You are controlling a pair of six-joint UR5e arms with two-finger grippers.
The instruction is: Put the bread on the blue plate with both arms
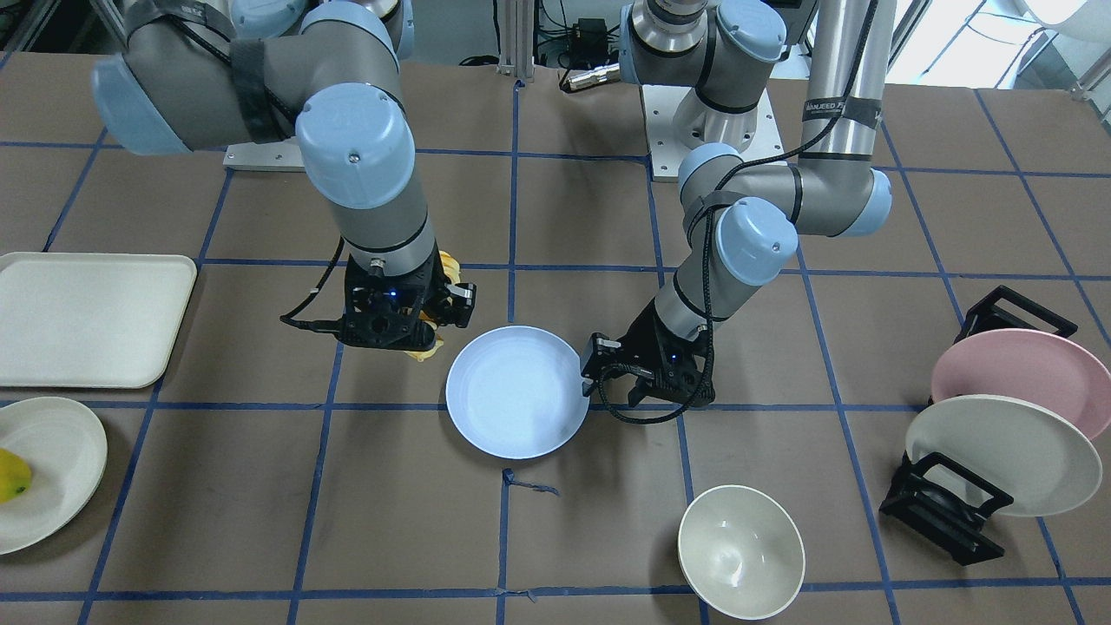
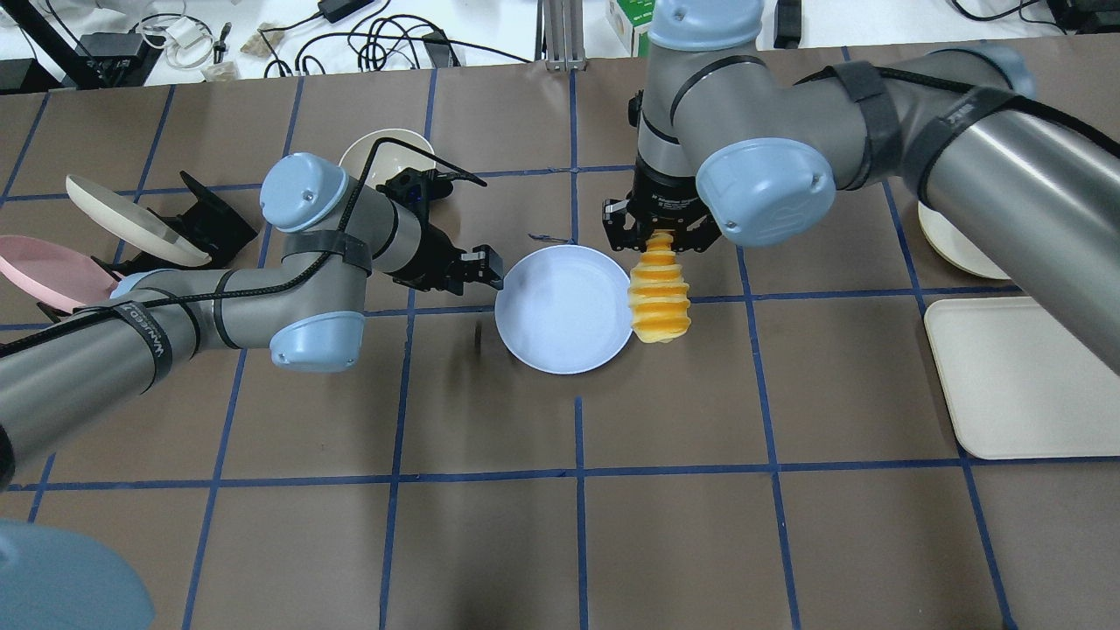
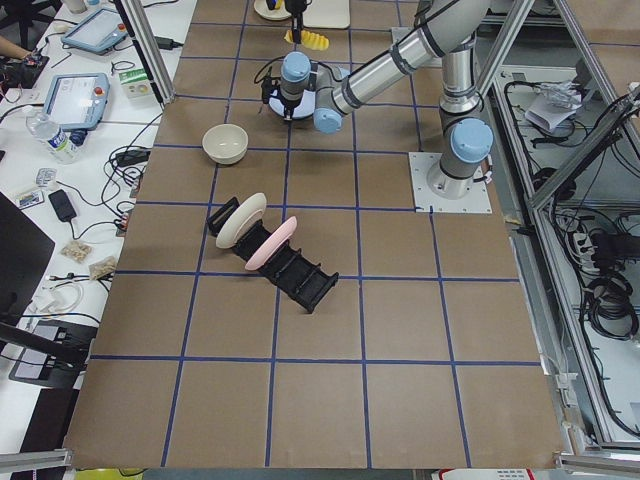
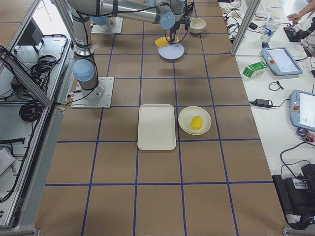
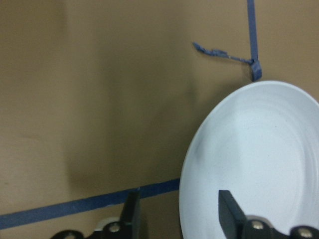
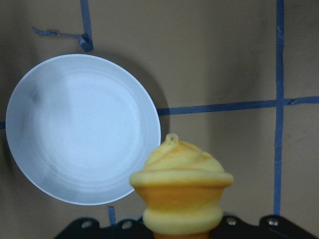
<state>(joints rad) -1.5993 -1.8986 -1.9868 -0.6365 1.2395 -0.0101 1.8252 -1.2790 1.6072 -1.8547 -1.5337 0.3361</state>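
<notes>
The blue plate (image 2: 564,308) lies flat on the table's middle; it also shows in the front view (image 1: 518,391). My right gripper (image 2: 661,238) is shut on one end of the bread (image 2: 661,293), an orange-topped ridged loaf that it holds level above the table, just beside the plate's rim on the robot's right. In the right wrist view the bread (image 6: 182,189) is to the right of the plate (image 6: 82,129). My left gripper (image 2: 492,269) is open at the plate's opposite edge, its jaws astride the rim (image 5: 187,164).
A white bowl (image 1: 740,551) stands at the far side of the table. A black rack holds a pink plate (image 1: 1024,373) and a white plate (image 1: 1002,451). A white tray (image 1: 87,317) and a white plate with a yellow-green fruit (image 1: 13,476) lie on the robot's right.
</notes>
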